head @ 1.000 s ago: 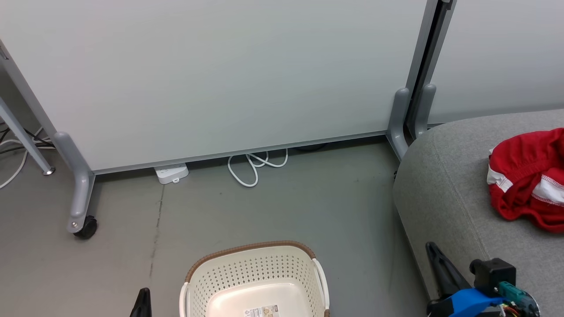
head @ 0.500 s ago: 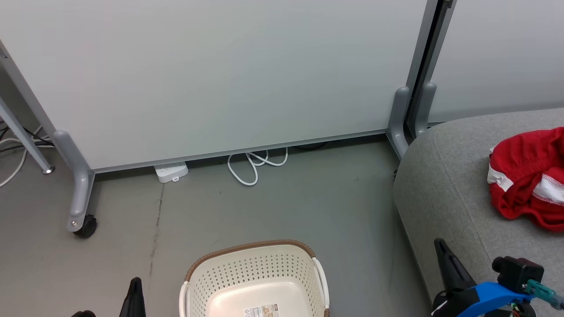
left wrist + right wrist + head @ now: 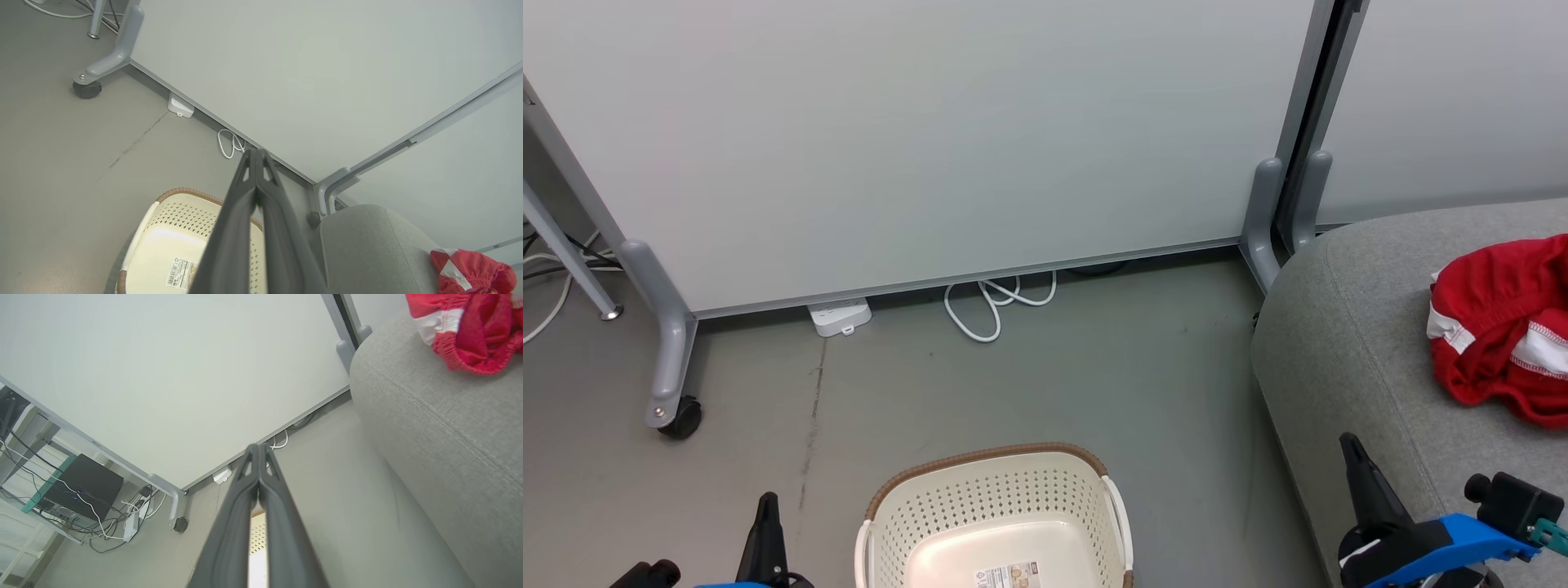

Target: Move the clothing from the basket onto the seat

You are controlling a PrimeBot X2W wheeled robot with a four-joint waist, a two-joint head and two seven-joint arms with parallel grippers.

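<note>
Red clothing [image 3: 1503, 327] with white stripes lies bunched on the grey seat [image 3: 1347, 359] at the right; the wrist views show the clothing [image 3: 474, 277] [image 3: 470, 330] on the same cushion [image 3: 367, 245] [image 3: 441, 433]. The cream basket [image 3: 992, 523] with a brown rim stands on the floor at bottom centre, with only a label inside. My left gripper [image 3: 765, 500] is shut and holds nothing, left of the basket [image 3: 171, 241]. My right gripper [image 3: 1349, 445] is shut too, at the seat's front corner. Both pairs of fingers meet at their tips [image 3: 255, 152] [image 3: 257, 447].
A grey partition panel [image 3: 931, 139] on castored feet [image 3: 678, 420] closes off the back. A white power strip [image 3: 840, 317] and a looped white cable [image 3: 992, 306] lie at its base. Grey floor [image 3: 1054, 384] spreads between basket, partition and seat. Cables and a black box [image 3: 81, 486] sit behind the partition.
My right gripper has shifted slightly to the right. My left gripper has risen into the lower left of the head view. The clothing and basket stay put.
</note>
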